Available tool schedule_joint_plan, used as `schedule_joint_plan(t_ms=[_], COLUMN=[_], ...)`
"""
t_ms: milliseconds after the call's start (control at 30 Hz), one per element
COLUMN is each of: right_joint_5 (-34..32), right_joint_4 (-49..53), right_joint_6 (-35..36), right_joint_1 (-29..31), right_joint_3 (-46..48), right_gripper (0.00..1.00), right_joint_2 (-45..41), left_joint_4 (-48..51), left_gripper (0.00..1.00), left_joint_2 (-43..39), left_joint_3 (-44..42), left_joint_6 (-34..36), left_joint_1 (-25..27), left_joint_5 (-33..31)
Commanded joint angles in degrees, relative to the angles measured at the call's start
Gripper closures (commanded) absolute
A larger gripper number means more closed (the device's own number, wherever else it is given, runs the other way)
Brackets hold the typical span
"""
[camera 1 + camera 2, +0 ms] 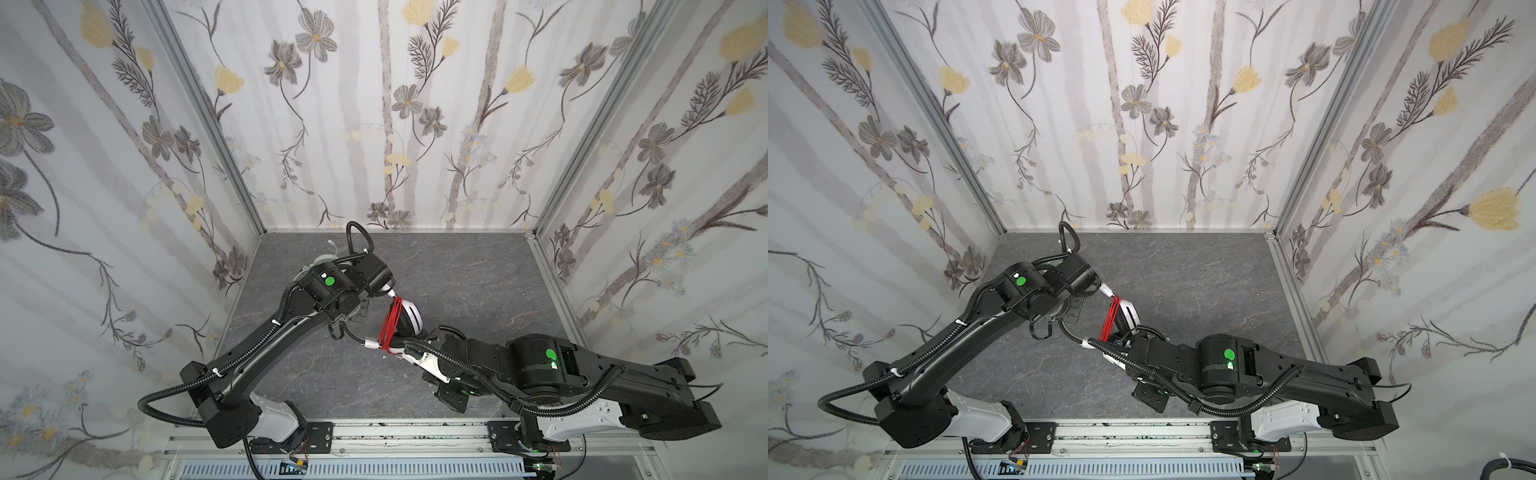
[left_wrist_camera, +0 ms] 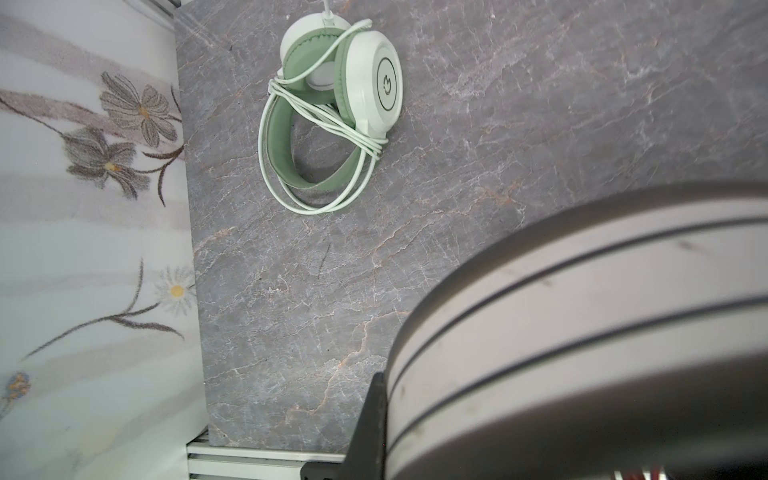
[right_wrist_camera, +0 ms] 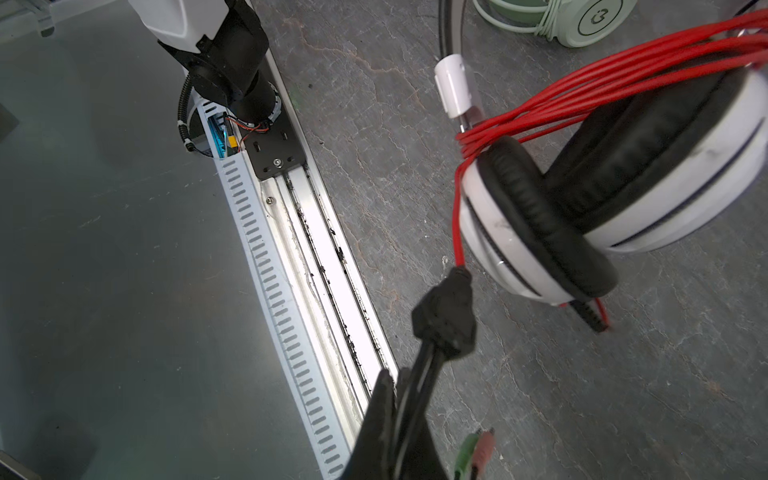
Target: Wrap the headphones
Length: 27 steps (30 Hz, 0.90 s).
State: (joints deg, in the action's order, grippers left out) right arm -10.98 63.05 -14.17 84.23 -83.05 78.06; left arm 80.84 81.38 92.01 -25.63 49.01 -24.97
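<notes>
Bearing many turns of red cable [image 1: 390, 328], the white headset [image 1: 412, 318] is seen near the middle of the table [image 1: 490, 286]. The left fingers [image 2: 374, 419] are closed on its headband. The right fingers [image 3: 376, 424], at its 5 o'clock, are clamped on the black plug leads [image 3: 424, 374]. The green headset [image 2: 332, 104], already wrapped, is seen toward 10 o'clock.

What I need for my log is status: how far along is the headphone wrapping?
Done: the green headset lies on the table, its cable looped round it. In hand: the left gripper holds up the white-and-black headset, its red cable coiled in many turns; the right gripper is shut on the black cords past the splitter. Left: probably securing that tail with its plugs, then setting the headset down.
</notes>
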Motion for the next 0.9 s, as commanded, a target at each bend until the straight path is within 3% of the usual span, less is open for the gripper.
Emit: schedule_joint_plan(t_ms=[0,167,433,867], right_joint_5=[-1.50,-1.99,-1.41,-1.95], right_joint_4=[0.37,0.59,1.14,-2.32], right_joint_6=[2.39,4.41,12.43,18.29], right_joint_1=[-0.45,-0.68,-0.66,-2.55], right_joint_3=[-0.71,-0.72,-0.73,4.81], right_gripper=[1.00,1.00,1.00,0.99], right_joint_2=[0.33,0.08,0.95,-1.90], left_joint_4=[0.19,-3.98,-7.94,-10.48], left_gripper=[1.00,1.00,1.00,1.00], left_joint_2=[-0.37,-2.07,-2.30,-5.70], left_joint_3=[-1.95,-4.90,-6.80,-10.67], left_joint_6=[1.21,5.24,10.59,18.88], left_joint_1=[2.29,7.22,16.43,23.83], left_joint_5=[-4.53,-2.96,-6.35,-5.54])
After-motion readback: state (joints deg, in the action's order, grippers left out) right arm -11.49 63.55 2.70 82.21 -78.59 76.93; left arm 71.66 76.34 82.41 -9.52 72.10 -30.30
